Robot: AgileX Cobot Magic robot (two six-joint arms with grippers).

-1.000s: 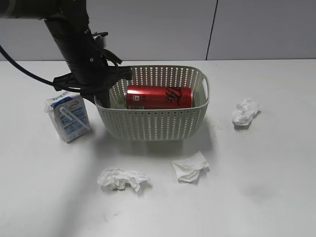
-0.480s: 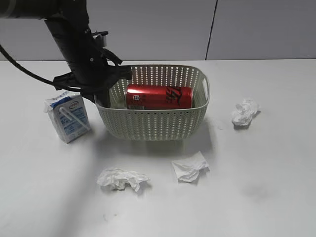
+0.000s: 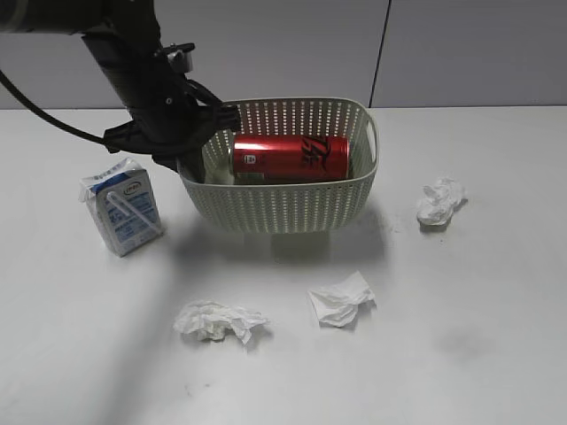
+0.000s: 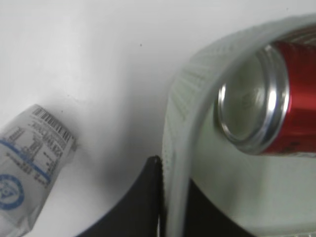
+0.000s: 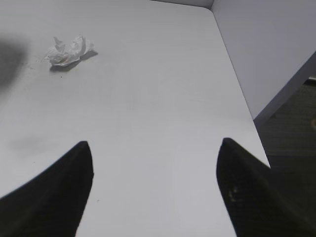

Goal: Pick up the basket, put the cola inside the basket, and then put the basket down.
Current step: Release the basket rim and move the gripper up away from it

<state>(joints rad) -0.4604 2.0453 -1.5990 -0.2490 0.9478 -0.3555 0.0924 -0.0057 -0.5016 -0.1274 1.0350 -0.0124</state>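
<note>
Left gripper (image 3: 184, 159) clamped on the left end wall of the basket (image 3: 283, 208), one finger (image 4: 133, 207) outside the wall, the other inside. Cola (image 3: 289, 158) lying on its side in the basket, silver end just past those jaws. Drink carton (image 3: 121, 209) standing outside them. Right gripper (image 5: 153, 187) spread wide over bare table (image 5: 148, 98), crumpled tissue (image 5: 68, 51) well beyond the tips.

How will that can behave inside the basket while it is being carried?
The can lies on its side in the basket, so it will probably roll if the basket tips. Its smooth metal end looks slippery. The left end effector holds only one wall, so some tilt seems likely.
</note>
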